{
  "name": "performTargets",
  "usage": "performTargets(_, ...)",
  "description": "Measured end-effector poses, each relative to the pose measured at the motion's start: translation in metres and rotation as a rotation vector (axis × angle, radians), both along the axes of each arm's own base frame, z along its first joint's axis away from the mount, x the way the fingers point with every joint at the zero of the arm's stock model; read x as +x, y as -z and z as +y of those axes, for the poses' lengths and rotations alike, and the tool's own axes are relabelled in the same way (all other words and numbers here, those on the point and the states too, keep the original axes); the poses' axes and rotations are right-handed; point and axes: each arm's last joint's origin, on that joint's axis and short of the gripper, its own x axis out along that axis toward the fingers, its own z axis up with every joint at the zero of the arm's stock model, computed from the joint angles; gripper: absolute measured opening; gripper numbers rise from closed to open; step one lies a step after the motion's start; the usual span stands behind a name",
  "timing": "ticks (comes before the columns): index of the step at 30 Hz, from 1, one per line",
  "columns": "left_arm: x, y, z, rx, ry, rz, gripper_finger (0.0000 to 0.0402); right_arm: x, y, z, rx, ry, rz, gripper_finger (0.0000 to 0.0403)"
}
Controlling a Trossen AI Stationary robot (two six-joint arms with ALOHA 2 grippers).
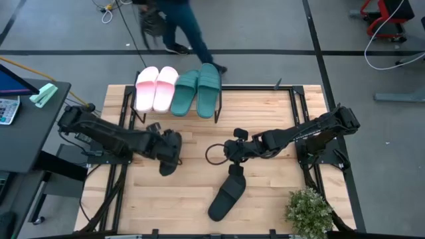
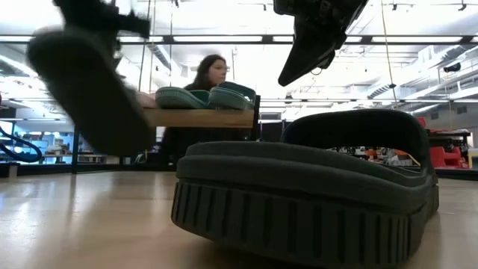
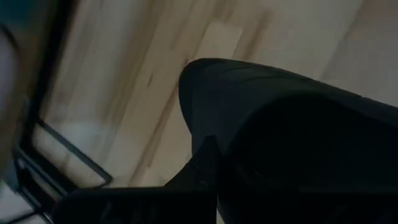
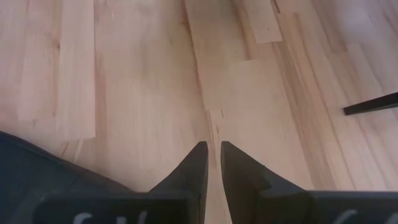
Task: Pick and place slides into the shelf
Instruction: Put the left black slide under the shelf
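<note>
A pink pair (image 1: 157,87) and a teal pair (image 1: 197,91) of slides lie on the shelf's plank top (image 2: 198,117) at the table's far edge. My left gripper (image 1: 170,151) is shut on one black slide (image 2: 84,84), held in the air left of the table's middle. The other black slide (image 1: 226,194) lies sole down on the table near the front edge and fills the low view (image 2: 314,187). My right gripper (image 2: 287,77) is slightly open and empty, hanging above this slide's far end with its fingers slanting down. My left gripper holds the black slide (image 3: 292,124) by its upper end (image 2: 93,30), coming from above. The slide itself hides where the fingers lie on it. The slide hangs tilted below the gripper, its sole (image 2: 78,90) toward the table's near edge, lifted clear of the table.
A potted plant (image 1: 309,211) stands at the table's near right corner. A dark cable loop (image 1: 214,154) lies by my right gripper. A person (image 1: 180,26) is behind the shelf. Bare table (image 1: 153,199) lies to the near left.
</note>
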Motion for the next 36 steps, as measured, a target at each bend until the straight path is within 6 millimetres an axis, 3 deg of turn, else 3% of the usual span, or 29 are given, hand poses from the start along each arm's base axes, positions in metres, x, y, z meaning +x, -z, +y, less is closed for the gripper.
performTargets(5, -0.018, 0.040, 0.008, 0.099, -0.059, 0.052, 0.0012, 0.000, 0.000, 0.003, 0.000, -0.008, -0.001, 0.0051)
performTargets(15, -0.039, 0.073, 0.025, 0.234, -0.049, 0.152, 0.0012, 0.000, 0.000, 0.002, -0.005, -0.013, 0.000, 0.0051)
performTargets(20, -0.048, 0.096, 0.031, 0.304, -0.045, 0.111, 0.0012, 0.000, 0.000, 0.002, -0.002, -0.009, -0.001, 0.0051)
performTargets(26, -0.053, 0.106, 0.036, 0.395, 0.007, 0.142, 0.0012, 0.000, 0.000, 0.002, 0.000, -0.008, -0.006, 0.0051)
performTargets(36, -0.052, 0.104, 0.061, 0.493, -0.101, 0.166, 0.0012, 0.002, -0.002, 0.003, 0.000, -0.013, -0.027, 0.0051)
